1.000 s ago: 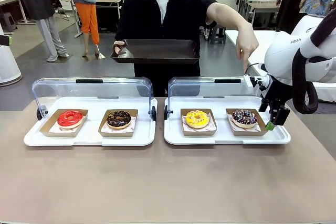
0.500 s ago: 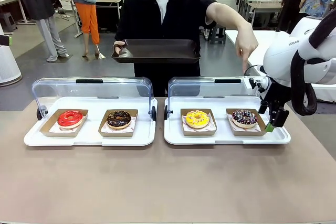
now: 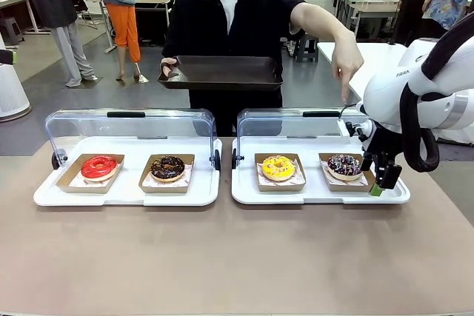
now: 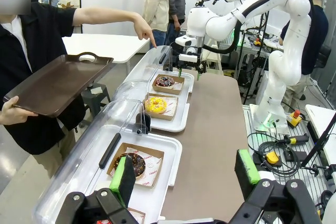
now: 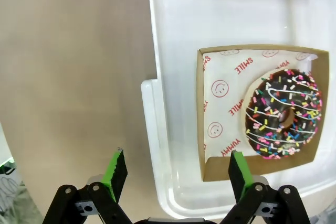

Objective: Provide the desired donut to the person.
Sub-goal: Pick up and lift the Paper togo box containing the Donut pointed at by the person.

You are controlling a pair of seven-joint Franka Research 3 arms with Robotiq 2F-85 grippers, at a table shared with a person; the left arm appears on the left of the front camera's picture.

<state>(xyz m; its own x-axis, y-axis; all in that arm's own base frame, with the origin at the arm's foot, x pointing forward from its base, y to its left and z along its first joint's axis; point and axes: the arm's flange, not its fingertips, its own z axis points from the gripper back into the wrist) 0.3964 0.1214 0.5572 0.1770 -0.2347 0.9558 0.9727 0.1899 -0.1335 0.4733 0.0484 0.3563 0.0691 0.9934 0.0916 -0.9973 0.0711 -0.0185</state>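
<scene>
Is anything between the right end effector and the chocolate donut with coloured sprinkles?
Nothing visible blocks it. The open right end effector hangs beside the sprinkle-topped chocolate donut; only its low brown cardboard tray wall surrounds it.

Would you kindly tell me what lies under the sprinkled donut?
The sprinkled donut rests on white paper printed with smileys and words, inside a brown card box on the white tray. The print directly beneath the donut is covered.
</scene>
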